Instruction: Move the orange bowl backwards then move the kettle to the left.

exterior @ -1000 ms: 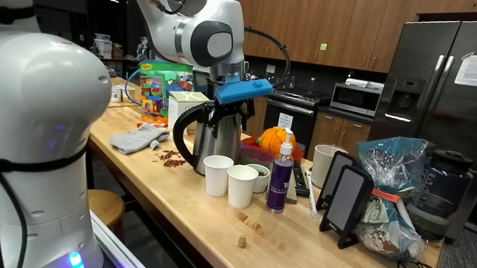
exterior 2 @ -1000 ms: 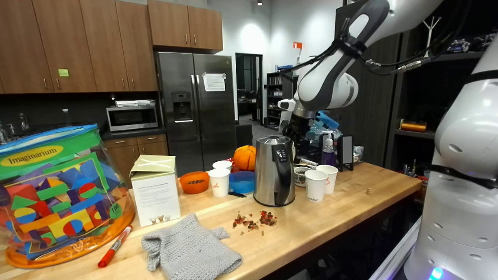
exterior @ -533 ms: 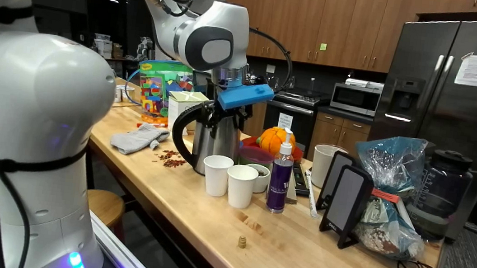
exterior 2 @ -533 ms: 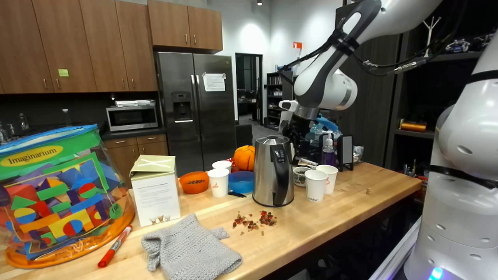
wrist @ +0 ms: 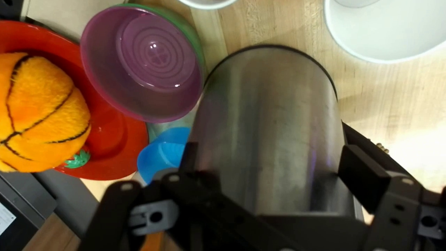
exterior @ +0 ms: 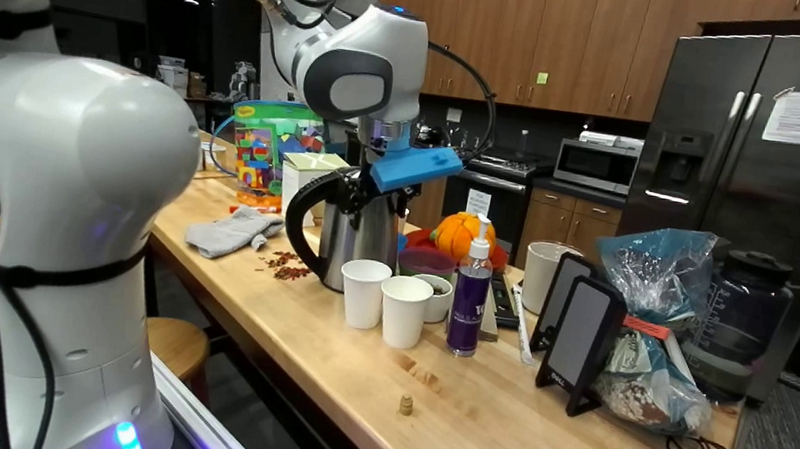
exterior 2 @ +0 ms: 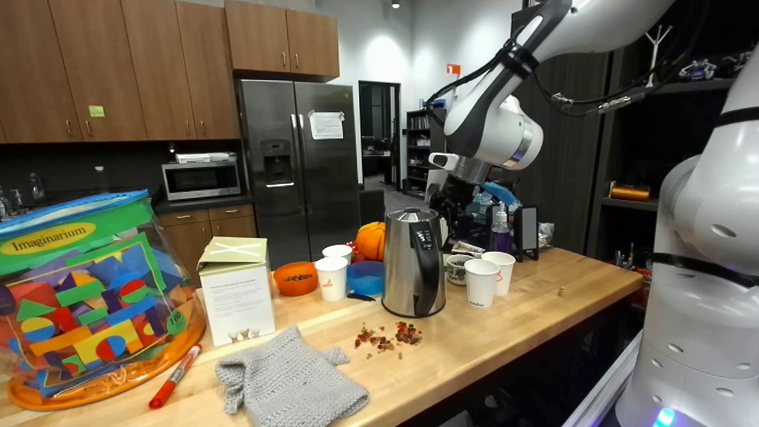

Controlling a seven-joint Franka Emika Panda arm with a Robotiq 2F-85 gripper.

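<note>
I have the gripper with its jaws wide apart near the top of the kettle, whose steel body fills the view between the two black fingers; I cannot tell how firmly, if at all, they press on it. The kettle stands on the wooden table, its lid hiding whatever is inside, and in an exterior view my gripper sits at its upper right. Well apart from the gripper, the orange bowl holds a layer of dark bits. Just beside the kettle, my wrist view shows a purple bowl and a blue bowl; past them a red dish bears a plush orange pumpkin. A small patterned cup near a white paper cup has dark bits in it, and a clear bag is packed with coloured blocks.
</note>
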